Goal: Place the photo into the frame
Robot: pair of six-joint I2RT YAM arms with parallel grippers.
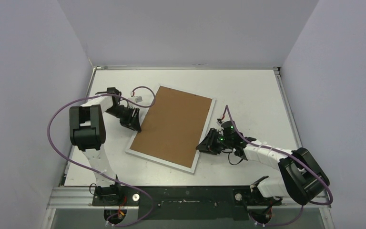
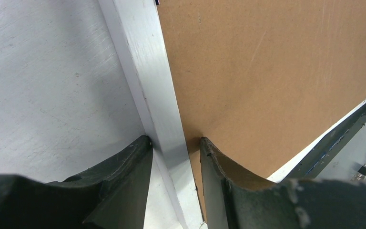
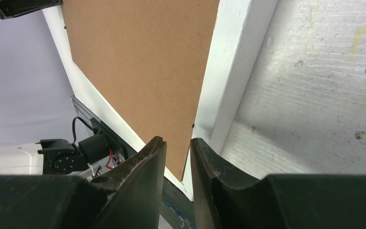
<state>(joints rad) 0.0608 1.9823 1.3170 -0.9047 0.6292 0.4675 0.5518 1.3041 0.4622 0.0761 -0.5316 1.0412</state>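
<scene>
Astride frame point(image 2: 155, 81) rail: left gripper point(image 2: 174, 140); right gripper point(image 3: 177, 140) narrow-gapped

Frame point(image 2: 157, 95) rail between the left gripper point(image 2: 174, 143) fingers: white-painted, smooth, faint satin sheen. Backing board point(image 2: 267, 86) ahead of the fingertips: brown card or fibreboard, matt, finely scratched. Table point(image 2: 52, 86) outboard of the fingers: white, matt, rough, streaked and speckled. Left and right gripper point(image 3: 178, 143) fingers: dark matt plastic, edges slightly scuffed.
</scene>
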